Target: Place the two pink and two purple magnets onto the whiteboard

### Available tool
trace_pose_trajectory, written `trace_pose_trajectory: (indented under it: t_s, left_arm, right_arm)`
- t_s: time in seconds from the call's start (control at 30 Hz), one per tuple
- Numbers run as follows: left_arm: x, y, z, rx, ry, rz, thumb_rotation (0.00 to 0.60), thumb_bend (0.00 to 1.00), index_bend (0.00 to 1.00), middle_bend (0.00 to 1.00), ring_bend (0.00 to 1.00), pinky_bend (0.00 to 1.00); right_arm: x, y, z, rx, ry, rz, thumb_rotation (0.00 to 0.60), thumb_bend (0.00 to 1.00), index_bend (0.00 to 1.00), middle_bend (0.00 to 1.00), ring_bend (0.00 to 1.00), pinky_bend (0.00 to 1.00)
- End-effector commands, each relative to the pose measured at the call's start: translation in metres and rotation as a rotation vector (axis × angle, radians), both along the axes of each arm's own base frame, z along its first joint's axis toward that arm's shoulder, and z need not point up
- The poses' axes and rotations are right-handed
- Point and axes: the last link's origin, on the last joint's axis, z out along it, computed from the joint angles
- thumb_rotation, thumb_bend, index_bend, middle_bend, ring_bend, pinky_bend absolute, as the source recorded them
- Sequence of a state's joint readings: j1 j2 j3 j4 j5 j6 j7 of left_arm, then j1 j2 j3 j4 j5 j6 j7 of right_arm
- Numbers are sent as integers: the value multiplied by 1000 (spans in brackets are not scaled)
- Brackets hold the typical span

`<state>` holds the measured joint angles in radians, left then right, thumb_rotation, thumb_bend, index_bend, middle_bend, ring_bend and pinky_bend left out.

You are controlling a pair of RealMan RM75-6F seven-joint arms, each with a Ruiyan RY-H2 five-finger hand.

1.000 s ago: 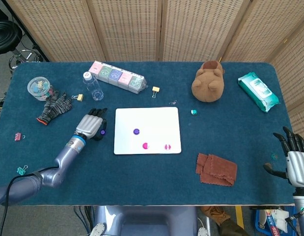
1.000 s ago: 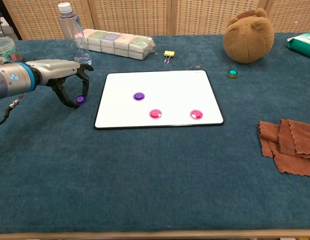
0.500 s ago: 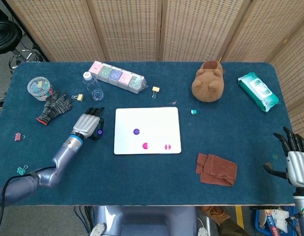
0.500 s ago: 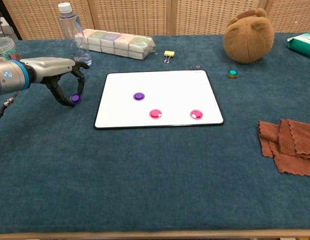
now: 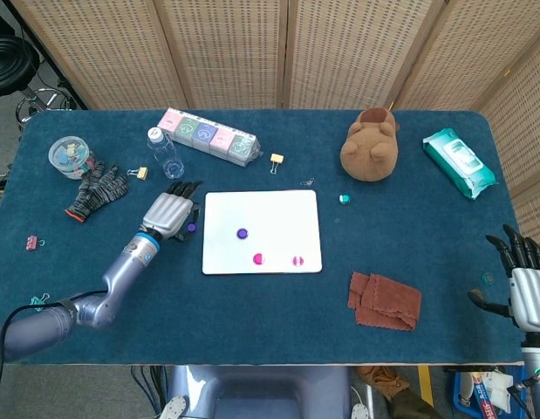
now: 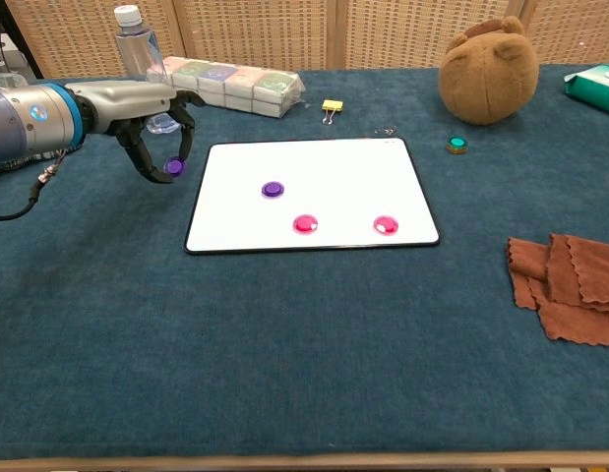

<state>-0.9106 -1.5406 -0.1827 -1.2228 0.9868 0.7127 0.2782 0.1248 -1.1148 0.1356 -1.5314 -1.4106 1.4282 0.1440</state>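
Observation:
The whiteboard [image 5: 278, 209] [image 6: 334, 162] lies flat at the table's middle. On it sit one purple magnet [image 5: 242, 234] [image 6: 273, 189] and two pink magnets [image 5: 258, 258] [image 5: 297, 260] [image 6: 304, 223] [image 6: 385, 225]. My left hand [image 5: 168, 215] [image 6: 147, 118] hovers just left of the board's edge and pinches a second purple magnet [image 5: 192, 227] [image 6: 174, 166] between its fingertips, lifted off the cloth. My right hand [image 5: 521, 279] hangs by the table's right edge, fingers spread, holding nothing.
A water bottle [image 6: 139, 59], a row of boxes [image 5: 208, 135] and a yellow clip [image 6: 331, 106] stand behind the board. A plush bear [image 6: 488, 71], a small green magnet [image 6: 456, 145], a brown cloth [image 6: 568, 290], a wipes pack [image 5: 459, 162] and a glove [image 5: 97, 192] lie around.
My left hand has lifted the purple magnet off the cloth and carried it up and right, closer to the whiteboard's left edge. The right hand has not moved.

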Motion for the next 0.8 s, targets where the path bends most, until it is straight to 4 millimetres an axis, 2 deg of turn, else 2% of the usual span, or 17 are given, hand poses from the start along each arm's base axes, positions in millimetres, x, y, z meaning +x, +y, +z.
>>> trace_pose_trajectory:
  t_s: [0.03,0.23,0.8]
  left_arm:
    - [9,2,-8,-14,2,-1,600,238,696,0,0,0]
    - [20,3,-22,-41,23,3,600,238,696,0,0,0]
    - [22,2,-31,-49,61,20,600,238,681,0,0,0]
  right_arm:
    - [0,0,0,0,1,-1,600,0,142,0,0,0]
    - [-1,0,0,0,0,-2,600,0,142,0,0,0]
    - [-2,-1,2,-3,-7,-5,600,0,142,0,0,0]
